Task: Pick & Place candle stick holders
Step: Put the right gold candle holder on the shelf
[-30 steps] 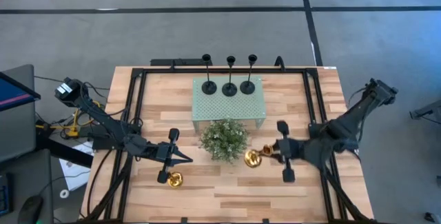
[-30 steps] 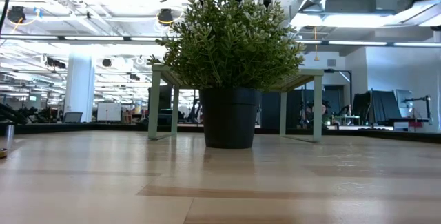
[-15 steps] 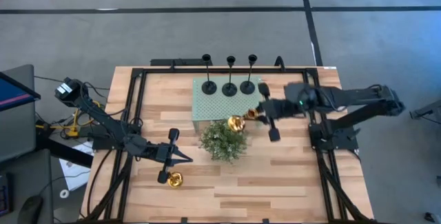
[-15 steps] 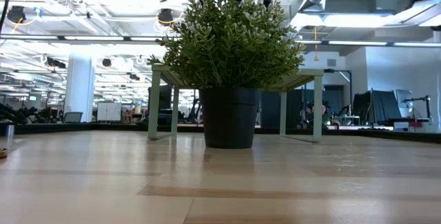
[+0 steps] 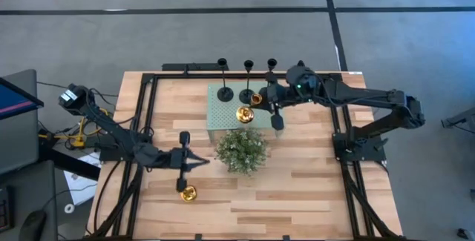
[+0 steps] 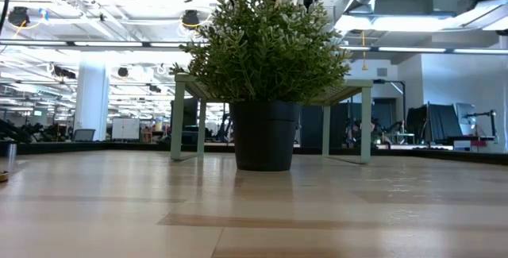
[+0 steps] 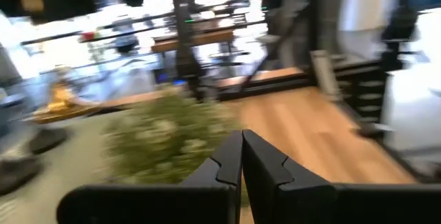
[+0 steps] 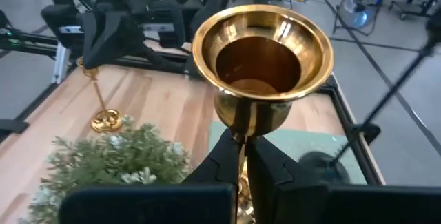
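Nearest me, my left gripper [image 5: 202,164] hangs clenched and empty above the second shiny gold holder [image 5: 188,193] by the wooden table's [image 5: 312,189] front edge. Past the bushy green plant [image 5: 241,149], my right gripper [image 5: 261,99] clamps a shiny brass cup-shaped candle holder [image 8: 260,62] over the pale green perforated shelf [image 5: 276,118]. Three black disc-based holders [image 5: 246,96] stand along its far edge, one partly hidden by the arm.

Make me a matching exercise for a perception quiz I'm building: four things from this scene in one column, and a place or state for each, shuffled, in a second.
Things
1. right gripper
2. left gripper
3. gold holder
4. black holders

Places or states
A. standing in a row on the green shelf
B. shut, holding nothing, beside the plant
C. standing on the bare wood, near the left arm
D. shut on a brass holder above the shelf

Pairs: 1-D, 2-B, 3-C, 4-A
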Action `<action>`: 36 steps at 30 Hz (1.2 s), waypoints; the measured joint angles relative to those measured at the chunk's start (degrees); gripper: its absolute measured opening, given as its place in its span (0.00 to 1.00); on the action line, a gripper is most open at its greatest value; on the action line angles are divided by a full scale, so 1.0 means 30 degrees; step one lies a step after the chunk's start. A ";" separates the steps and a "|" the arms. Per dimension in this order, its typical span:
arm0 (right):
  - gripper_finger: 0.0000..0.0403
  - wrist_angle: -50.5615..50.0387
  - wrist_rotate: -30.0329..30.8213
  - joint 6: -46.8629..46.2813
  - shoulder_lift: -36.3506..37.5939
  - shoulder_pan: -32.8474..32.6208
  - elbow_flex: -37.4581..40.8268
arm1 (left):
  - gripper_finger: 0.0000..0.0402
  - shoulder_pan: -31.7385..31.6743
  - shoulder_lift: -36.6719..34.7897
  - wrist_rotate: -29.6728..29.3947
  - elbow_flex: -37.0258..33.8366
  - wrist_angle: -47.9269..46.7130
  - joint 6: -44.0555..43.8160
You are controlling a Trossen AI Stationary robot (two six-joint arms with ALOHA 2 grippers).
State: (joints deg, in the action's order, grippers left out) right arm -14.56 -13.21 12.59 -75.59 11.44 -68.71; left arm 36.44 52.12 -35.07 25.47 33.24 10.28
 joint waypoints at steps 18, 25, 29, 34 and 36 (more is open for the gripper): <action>0.00 -0.3870 0.0080 -0.1590 0.0430 0.2081 -0.0007 | 0.03 -0.3009 0.0000 -0.0953 0.0000 0.0092 0.0641; 0.00 -0.4886 0.1169 -0.2692 0.0466 0.1507 -0.0007 | 0.03 -0.3299 0.0000 -0.0956 0.0000 0.0094 0.0641; 0.00 -0.5014 0.3855 -0.3473 0.0452 0.1183 -0.0007 | 0.03 -0.3299 0.0000 -0.0956 0.0000 0.0112 0.0641; 0.00 -0.5021 0.4922 -0.4659 0.0452 0.0792 -0.0007 | 0.03 -0.3299 0.0000 -0.0956 0.0000 0.0116 0.0641; 0.00 -0.5019 0.5188 -0.4808 0.0452 0.0524 -0.0005 | 0.03 -0.3294 0.0000 -0.0956 0.0000 0.0116 0.0641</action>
State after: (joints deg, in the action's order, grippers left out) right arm -29.62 2.35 -1.83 -74.24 13.01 -68.72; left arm 26.56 52.12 -37.93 25.47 33.58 12.21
